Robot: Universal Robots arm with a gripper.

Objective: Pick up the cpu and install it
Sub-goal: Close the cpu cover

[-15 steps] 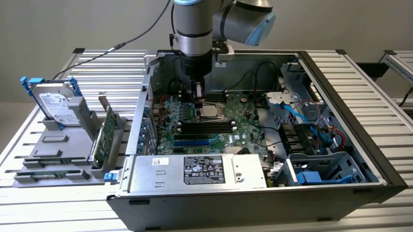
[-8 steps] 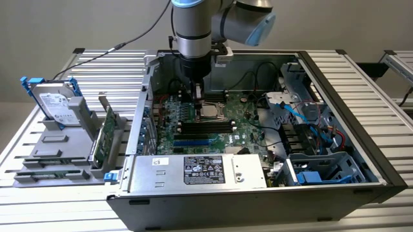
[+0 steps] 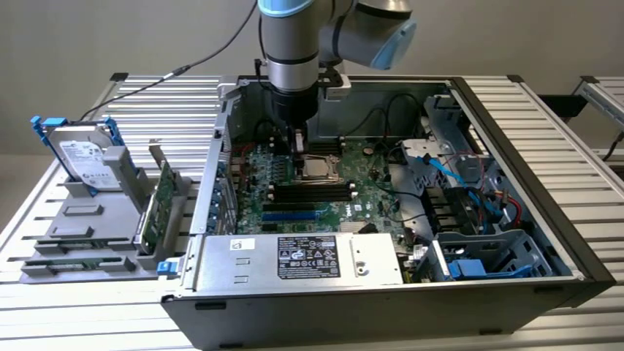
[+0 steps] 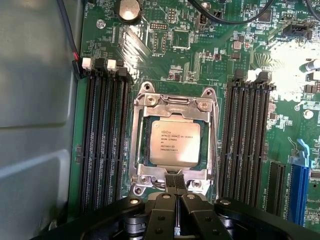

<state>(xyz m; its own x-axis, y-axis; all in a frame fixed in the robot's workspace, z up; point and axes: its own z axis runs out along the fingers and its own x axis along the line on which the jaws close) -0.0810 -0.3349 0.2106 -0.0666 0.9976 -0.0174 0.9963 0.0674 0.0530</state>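
Note:
The cpu [image 4: 173,142], a small square chip with a silver-grey printed top, lies flat in the motherboard socket inside its metal frame [image 4: 145,145]. In the exterior view the cpu [image 3: 317,167] shows near the middle of the green motherboard [image 3: 366,186]. My gripper [image 4: 175,181] is shut, its black fingers pressed together with nothing between them, the tips right at the socket frame's edge beside the chip. From the exterior view the gripper [image 3: 295,143] reaches down into the open computer case just beside the socket.
Black memory slots [image 4: 105,140] flank the socket on both sides. A silver power supply box [image 3: 302,259] lies at the case's front. Cables and a drive cage [image 3: 487,256] fill the exterior view's right. A hard drive with blue bracket [image 3: 86,157] stands on a grey holder outside the case.

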